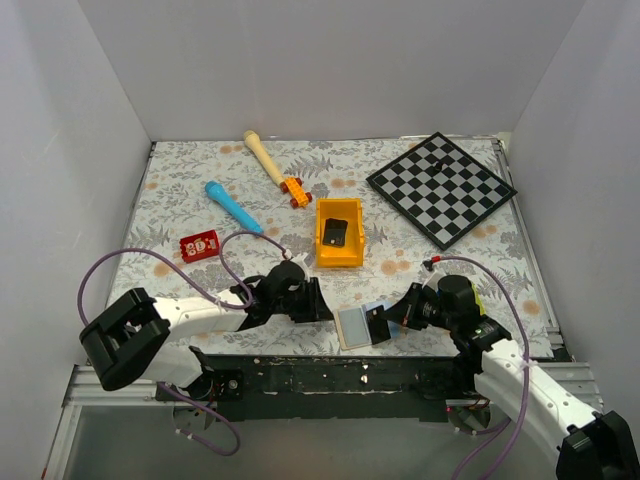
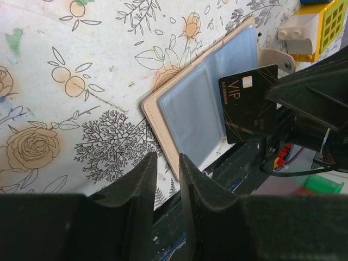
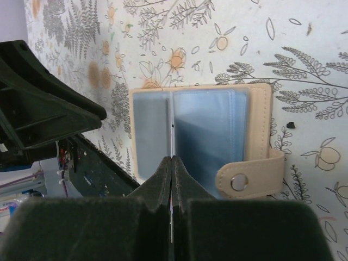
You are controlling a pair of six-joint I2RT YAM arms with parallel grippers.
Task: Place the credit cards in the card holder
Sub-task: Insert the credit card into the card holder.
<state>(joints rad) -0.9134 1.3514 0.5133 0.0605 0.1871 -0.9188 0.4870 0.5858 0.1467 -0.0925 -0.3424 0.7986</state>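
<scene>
The tan card holder (image 1: 353, 328) lies open near the table's front edge, its pale blue pockets (image 2: 196, 109) facing up. My right gripper (image 1: 386, 319) is shut on a black credit card (image 2: 249, 103) marked VIP and holds it over the holder's right half. That card shows edge-on (image 3: 172, 136) in the right wrist view, above the holder (image 3: 217, 130) and its snap tab. My left gripper (image 2: 165, 163) hovers at the holder's left edge, its jaws a narrow gap apart with nothing between them. A red credit card (image 1: 199, 245) lies flat at the left.
A yellow-orange bin (image 1: 322, 245) behind the holder has a dark flat thing inside. A chessboard (image 1: 440, 188) sits at the back right. A blue marker (image 1: 232, 207), a wooden stick (image 1: 264, 155) and an orange toy (image 1: 294, 190) lie at the back. The black rail (image 1: 330, 370) borders the front edge.
</scene>
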